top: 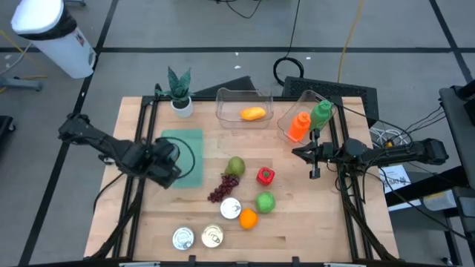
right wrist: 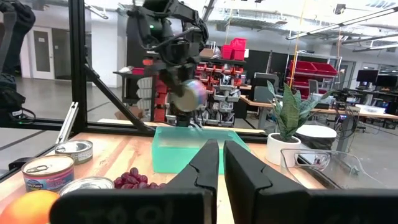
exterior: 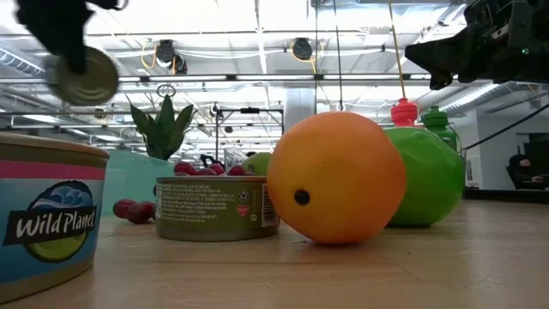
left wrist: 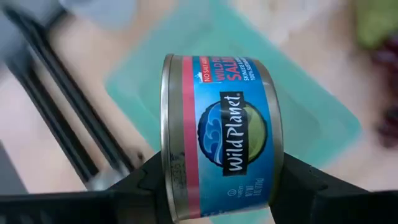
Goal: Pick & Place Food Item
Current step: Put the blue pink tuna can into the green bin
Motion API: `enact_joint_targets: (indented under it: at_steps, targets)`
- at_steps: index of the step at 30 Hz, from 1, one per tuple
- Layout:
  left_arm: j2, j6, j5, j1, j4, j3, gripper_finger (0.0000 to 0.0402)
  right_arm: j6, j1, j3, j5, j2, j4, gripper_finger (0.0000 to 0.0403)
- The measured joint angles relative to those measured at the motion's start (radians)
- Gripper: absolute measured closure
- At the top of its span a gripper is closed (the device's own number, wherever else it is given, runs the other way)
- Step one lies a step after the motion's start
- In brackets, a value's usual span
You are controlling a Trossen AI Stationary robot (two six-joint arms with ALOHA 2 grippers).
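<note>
A blue-and-red Wild Planet tin is in my left gripper, which hovers above the teal tray on the table's left side. In the low view the tin hangs high, clear of the table. The right wrist view shows the tin over the tray. My right gripper waits above the table's right side, near the bottles, its fingers closed together on nothing. My left gripper pinches the tin between its two fingers, one finger on each flat end, so the label faces the wrist camera. The tin lies on its side in the hold, lifted clear above the teal tray.
Three more tins stand near the table's near edge, with an orange, a green apple, a red pepper, a pear and grapes. Clear bins, two bottles and a potted plant line the far edge.
</note>
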Motion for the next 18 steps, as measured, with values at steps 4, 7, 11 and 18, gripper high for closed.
enact_joint_targets:
  at_steps: [4, 7, 11, 18]
  targets:
    - [0.037, 0.175, -0.158, 0.094, 0.03, -0.001, 0.0211, 0.0, 0.0, 0.0, 0.0, 0.0, 0.0, 0.039]
    - [0.098, 0.253, -0.205, 0.156, 0.012, -0.001, 0.0211, 0.0, 0.0, 0.0, 0.0, 0.0, 0.0, 0.039]
    - [0.194, 0.347, -0.244, 0.216, 0.005, -0.001, 0.0211, 0.0, 0.0, 0.0, 0.0, 0.0, 0.0, 0.0389]
    - [0.381, 0.254, -0.341, 0.241, 0.008, -0.001, 0.0211, 0.0, 0.0, 0.0, 0.0, 0.0, 0.0, 0.0389]
